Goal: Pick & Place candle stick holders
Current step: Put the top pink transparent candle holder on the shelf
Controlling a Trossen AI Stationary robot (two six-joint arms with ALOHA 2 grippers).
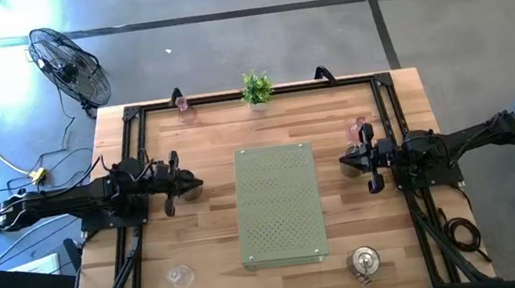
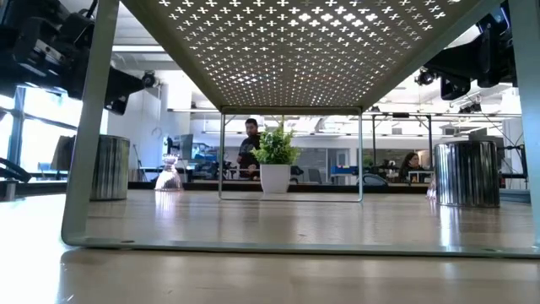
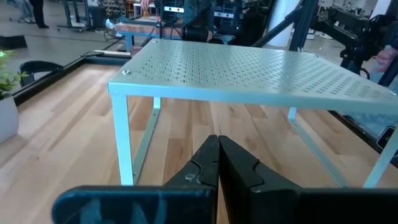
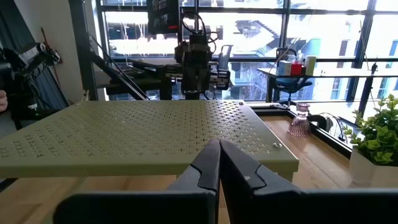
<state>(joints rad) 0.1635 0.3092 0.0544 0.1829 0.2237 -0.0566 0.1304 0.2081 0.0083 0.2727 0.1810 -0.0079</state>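
Both my pincers pressed together, empty, flanking the perforated shelf (image 1: 279,205).
Risk: my right gripper (image 1: 348,163) clipping the pink holder (image 1: 357,131) beside it.

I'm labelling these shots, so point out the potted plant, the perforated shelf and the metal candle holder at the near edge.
potted plant (image 1: 256,88), high view, on its leaves.
perforated shelf (image 1: 279,205), high view, middle of its top.
metal candle holder (image 1: 364,261), high view, on its rim.

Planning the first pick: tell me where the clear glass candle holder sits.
In the high view the clear glass holder stands on the table's near left part, left of the perforated rack and below the left pincer, apart from both.
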